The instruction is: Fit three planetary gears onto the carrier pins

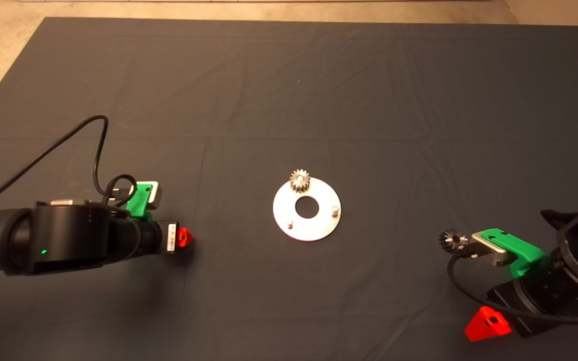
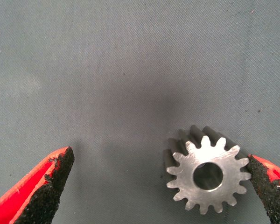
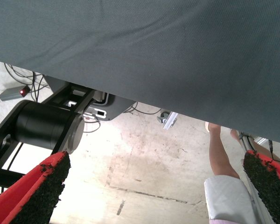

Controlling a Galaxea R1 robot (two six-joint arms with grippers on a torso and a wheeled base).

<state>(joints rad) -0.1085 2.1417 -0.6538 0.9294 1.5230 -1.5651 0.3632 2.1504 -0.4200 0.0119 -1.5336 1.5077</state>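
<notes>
One gear [image 1: 299,180] already sits on the far pin of the disc [image 1: 319,228] at mid-mat; the two near pins [image 1: 289,224] [image 1: 335,208] stand bare. A second gear [image 1: 451,239] lies on the mat [image 1: 289,90] at the right, just beside the right gripper [image 1: 487,323], which waits raised at the near right edge with its fingers spread and nothing between them; its wrist view shows only the mat's edge, the floor and a person's leg [image 3: 220,158].

The left gripper [image 2: 161,184] is down at the mat on the left, open, around the third gear [image 2: 207,175]: that gear lies flat, bore up, with one pad [image 2: 270,191] touching or nearly touching its teeth and the other pad [image 2: 49,186] well apart from it.

These gears look like solid steel: small, rigid, dense for their size, in no danger of crushing. The smooth faces would probably slip, so the toothed rim is the place to hold, pads on opposite sides, teeth biting into the rubber. Held level that way, the bore stays free to drop over a pin; a tilted hold would likely jam it.
</notes>
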